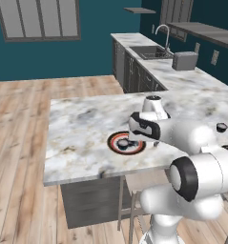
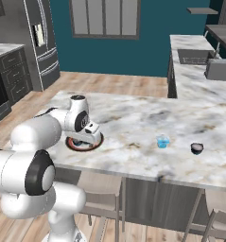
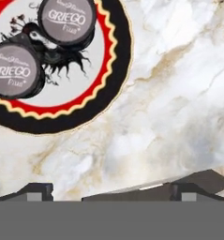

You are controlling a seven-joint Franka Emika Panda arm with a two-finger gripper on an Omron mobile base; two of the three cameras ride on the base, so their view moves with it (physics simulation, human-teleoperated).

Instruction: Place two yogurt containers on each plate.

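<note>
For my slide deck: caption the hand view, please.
Open gripper above the marble counter, beside the patterned plate carrying two yogurt containers.

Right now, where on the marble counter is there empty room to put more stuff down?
The widest bare patch lies between the red-rimmed plate and the pale blue glass cup, running back to the counter's far edge. The near strip beyond the plate's rim is bare too. The plate is crowded: two Griego yogurt tubs sit there. A dark tub stands beside the blue cup.

A rendered home kitchen: marble counter [image 1: 82, 128], sink [image 1: 151, 51] with faucet, refrigerator [image 2: 41, 42], seemingly a toaster [image 1: 184, 61].
</note>
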